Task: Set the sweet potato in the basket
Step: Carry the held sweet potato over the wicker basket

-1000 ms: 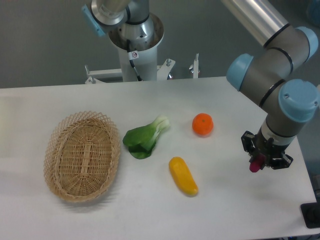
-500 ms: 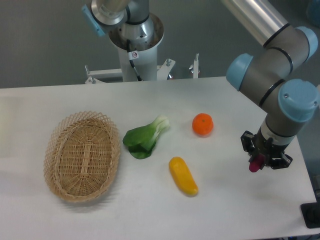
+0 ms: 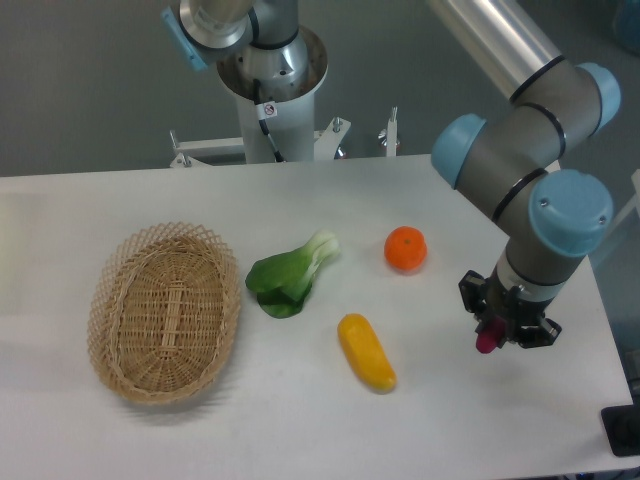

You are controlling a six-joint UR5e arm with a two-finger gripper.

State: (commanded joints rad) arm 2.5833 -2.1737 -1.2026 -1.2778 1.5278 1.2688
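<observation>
**Ana:** And there it was, the gripper (image 3: 497, 328) hung over the right side of the tabletop (image 3: 450, 420), clenched on the sweet potato (image 3: 487, 341). You could only see a magenta tip poking out below the jaws.

**Ben:** It was held end-down, I'd say, because the gripper came at it from straight above; the tuber dangled with its lower end clear of the surface, as far as I could judge.

**Ana:** And the basket (image 3: 166, 312)?

**Ben:** Well off to the gripper's left, right across the tabletop, and nothing lay in it. Between the two sat the yellow vegetable (image 3: 366, 352), nearest and slightly below, the orange fruit (image 3: 405, 248) up and to the left, and the leafy green (image 3: 290, 275) beyond that, just beside the basket's rim.

**Ana:** So the carry had to pass over all that produce.

**Ben:** That was my read: keep it high and the line to the basket was open.

**Ana:** What had changed from half a second earlier?

**Ben:** The whole wrist had shifted left and a touch lower in the picture, and the elbow joints had swung with it. The load went along, grip unchanged. The vegetables and basket hadn't budged.

**Ana:** Transport was under way, then, with most of the distance still ahead.
</observation>
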